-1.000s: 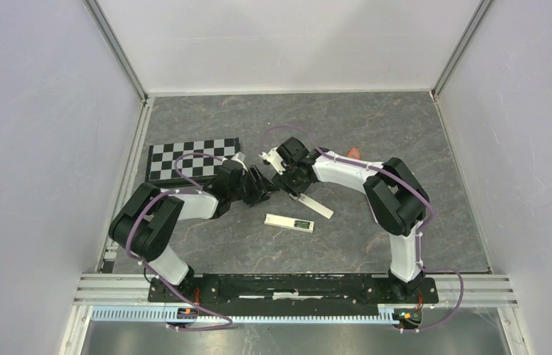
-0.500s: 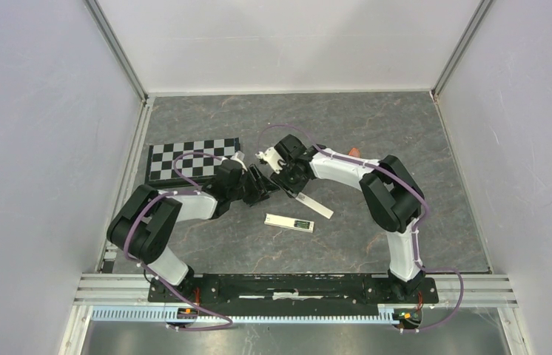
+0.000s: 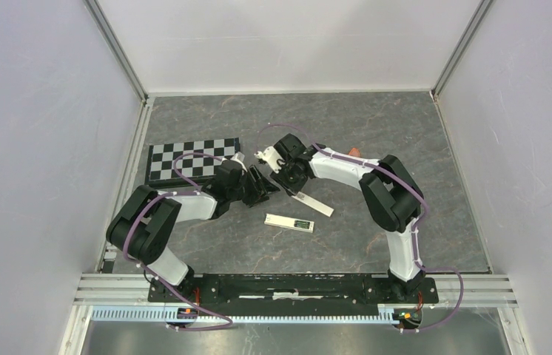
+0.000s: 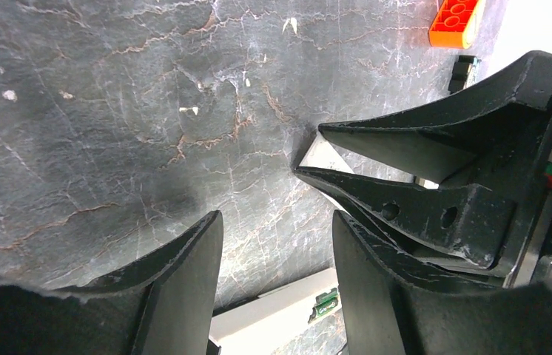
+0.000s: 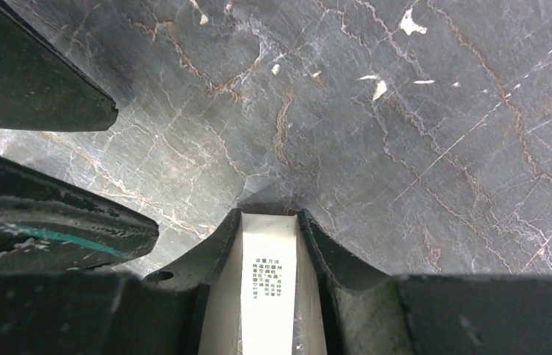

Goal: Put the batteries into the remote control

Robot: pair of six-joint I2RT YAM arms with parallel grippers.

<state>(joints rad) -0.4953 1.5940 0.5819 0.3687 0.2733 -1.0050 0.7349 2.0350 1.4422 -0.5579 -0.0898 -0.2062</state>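
The remote control [image 3: 285, 221] lies flat mid-table, two green-marked batteries [image 3: 303, 223] sitting in its right end. The left wrist view shows both as well, the remote control [image 4: 273, 319] and the batteries [image 4: 326, 302]. A slim white panel [image 3: 317, 206] with a printed label lies just behind it. My right gripper [image 3: 292, 188] is shut on the panel's far end; its fingers press both long edges of the panel [image 5: 268, 285]. My left gripper [image 3: 263, 189] stands open beside it, nothing between its fingers [image 4: 184, 281], tips close to the right gripper [image 4: 377, 159].
A black-and-white checkerboard [image 3: 192, 160] lies at the back left. An orange brick [image 4: 456, 15] and a small black piece [image 4: 465, 70] rest behind the right arm. White walls enclose the marbled table on three sides.
The right gripper's fingers have closed in onto the white panel. The right arm shifted slightly left. The left arm has barely moved.
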